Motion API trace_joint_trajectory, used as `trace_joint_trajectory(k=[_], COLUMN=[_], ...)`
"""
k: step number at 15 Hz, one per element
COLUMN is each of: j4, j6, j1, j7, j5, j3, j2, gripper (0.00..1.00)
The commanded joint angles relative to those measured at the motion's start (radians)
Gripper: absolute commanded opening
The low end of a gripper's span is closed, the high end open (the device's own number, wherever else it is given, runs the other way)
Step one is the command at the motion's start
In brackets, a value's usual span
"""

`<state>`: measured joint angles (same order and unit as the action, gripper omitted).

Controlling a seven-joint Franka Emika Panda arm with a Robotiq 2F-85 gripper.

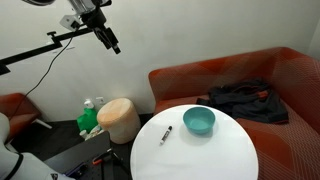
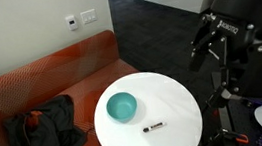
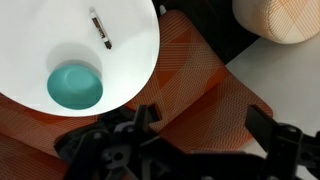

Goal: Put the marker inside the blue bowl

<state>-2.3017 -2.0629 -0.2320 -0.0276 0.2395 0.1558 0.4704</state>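
Your blue bowl (image 3: 75, 86) reads plain teal, no pattern. The table (image 1: 225, 160) under it is flat white. The marker (image 3: 100, 28) is dark with a paler section. The sofa (image 3: 190, 70) shows orange-red in a fine woven stripe; the cloth (image 2: 42, 129) on it is near black. The pouf (image 1: 120, 118) is tan, faintly grained in the wrist view — your gripper (image 3: 205, 125) black

An office-like lounge: an orange sofa (image 2: 60, 72) wraps a round white table (image 2: 170, 103), with dark carpet (image 2: 155, 25) and wall switches (image 2: 87, 17).
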Motion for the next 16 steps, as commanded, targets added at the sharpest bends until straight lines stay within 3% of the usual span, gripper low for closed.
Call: trace_joint_trajectory(k=[1,9,16], j4=[-0.097,-0.261,-0.345], j6=[-0.089,-0.211,-0.37], j1=[0.014,0.057,0.082], j7=[0.035,0.094,0.233], j5=[-0.02,-0.1,-0.105], j3=[-0.002,-0.054,-0.146], j2=[0.055,0.051,-0.081], gripper=[1.0,1.0,1.0])
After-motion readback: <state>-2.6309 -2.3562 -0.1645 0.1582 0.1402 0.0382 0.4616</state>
